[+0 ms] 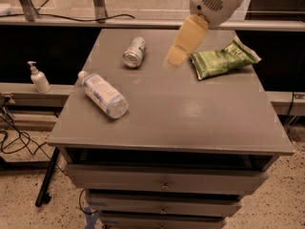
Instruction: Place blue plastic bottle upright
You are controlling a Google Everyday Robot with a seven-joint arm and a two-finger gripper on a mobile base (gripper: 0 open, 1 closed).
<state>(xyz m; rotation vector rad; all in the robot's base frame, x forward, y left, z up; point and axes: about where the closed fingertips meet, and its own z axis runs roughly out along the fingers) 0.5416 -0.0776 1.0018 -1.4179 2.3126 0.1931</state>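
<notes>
The blue plastic bottle (pixel 103 94) lies on its side on the left part of the grey cabinet top (pixel 190 123), white cap toward the back left. My gripper (pixel 181 44) hangs from the white arm at the upper right, above the back middle of the top, to the right of and beyond the bottle, well apart from it. It holds nothing that I can see.
A short silver can (pixel 134 52) lies on its side at the back, left of the gripper. A green chip bag (pixel 223 59) lies at the back right. A white pump dispenser (pixel 39 78) stands on a ledge left of the cabinet. Cables lie on the floor at left.
</notes>
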